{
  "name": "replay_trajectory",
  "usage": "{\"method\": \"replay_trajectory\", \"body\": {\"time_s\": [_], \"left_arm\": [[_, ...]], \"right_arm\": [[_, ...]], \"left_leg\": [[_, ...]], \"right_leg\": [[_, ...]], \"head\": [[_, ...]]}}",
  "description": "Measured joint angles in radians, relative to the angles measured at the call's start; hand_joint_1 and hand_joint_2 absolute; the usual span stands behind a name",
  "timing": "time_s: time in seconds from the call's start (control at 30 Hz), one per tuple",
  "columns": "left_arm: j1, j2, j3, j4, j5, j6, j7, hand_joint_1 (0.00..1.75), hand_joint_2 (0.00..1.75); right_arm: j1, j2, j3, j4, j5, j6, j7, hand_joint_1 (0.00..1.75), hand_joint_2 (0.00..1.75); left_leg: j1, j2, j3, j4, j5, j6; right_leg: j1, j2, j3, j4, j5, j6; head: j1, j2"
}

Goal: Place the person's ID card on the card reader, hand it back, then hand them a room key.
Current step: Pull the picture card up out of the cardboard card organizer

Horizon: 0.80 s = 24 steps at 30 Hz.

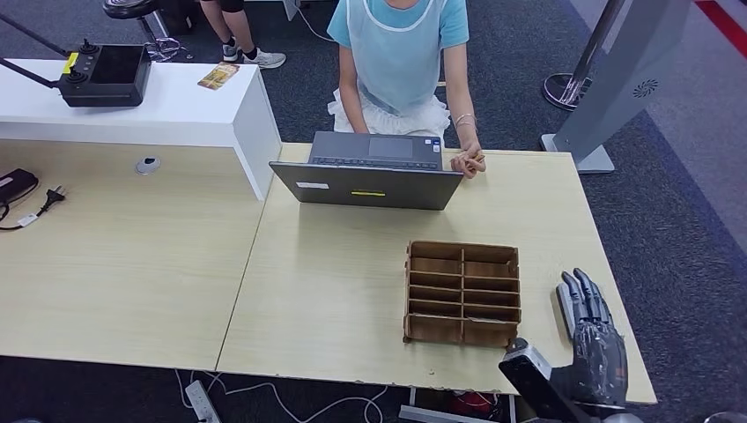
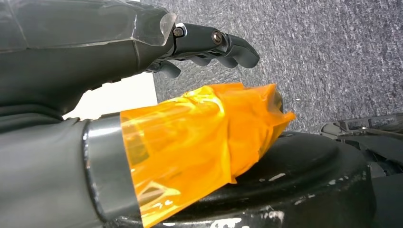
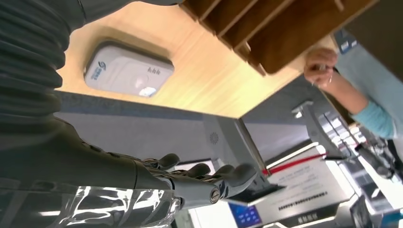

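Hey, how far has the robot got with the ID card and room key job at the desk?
Nothing looks done yet. The card reader lies bare on the table. The right hand is raised over the table's edge beside the wooden divider box, fingers apart and holding nothing; the left hand holds nothing either. The person rests a hand by the laptop. Taking the card, reading it, returning it and giving a key all remain.

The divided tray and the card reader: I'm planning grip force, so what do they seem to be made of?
Tray: thin brown wood or fibreboard, matte; the slotted dividers suggest cut board. Card reader: looks like moulded plastic, pale grey, smooth and slightly glossy, with rounded corners and a printed logo.
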Motion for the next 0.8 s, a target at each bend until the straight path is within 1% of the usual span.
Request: {"method": "replay_trajectory", "body": {"time_s": [0.13,0.3,0.43,0.6,0.8], "left_arm": [[0.000,0.001,0.000,0.000,-0.006,0.000,0.001,0.00,0.00],[-0.001,0.001,0.000,0.000,-0.009,-0.002,0.007,0.00,0.00],[-0.001,0.001,0.000,0.000,-0.015,-0.007,0.011,0.00,0.00],[-0.001,0.001,0.000,0.000,-0.020,-0.007,0.016,0.00,0.00],[-0.001,0.001,0.000,0.000,-0.025,-0.007,0.019,0.00,0.00]], "right_arm": [[-0.003,-0.026,0.040,0.016,-0.013,0.030,0.031,0.00,1.75],[-0.001,-0.062,0.078,0.030,-0.015,0.070,0.096,0.00,1.75],[0.001,-0.084,0.096,0.034,0.047,0.083,0.167,0.00,1.75],[-0.001,-0.097,0.114,0.034,0.140,0.084,0.240,0.00,1.75],[-0.012,-0.101,0.132,0.034,0.202,0.090,0.278,0.00,1.75]], "left_leg": [[0.000,0.000,0.000,0.000,0.000,0.000],[0.000,0.000,0.000,0.000,0.000,0.000],[0.000,0.000,0.000,0.000,0.000,0.000],[0.000,0.000,0.000,0.000,0.000,0.000],[0.000,0.000,0.000,0.000,0.000,0.000]], "right_leg": [[0.000,0.000,0.000,0.000,0.000,0.000],[0.000,0.000,0.000,0.000,0.000,0.000],[0.000,0.000,0.000,0.000,0.000,0.000],[0.000,0.000,0.000,0.000,0.000,0.000],[0.000,0.000,0.000,0.000,0.000,0.000]], "head": [[0.000,0.000],[0.000,0.000],[0.000,0.000],[0.000,0.000],[0.000,0.000]]}}
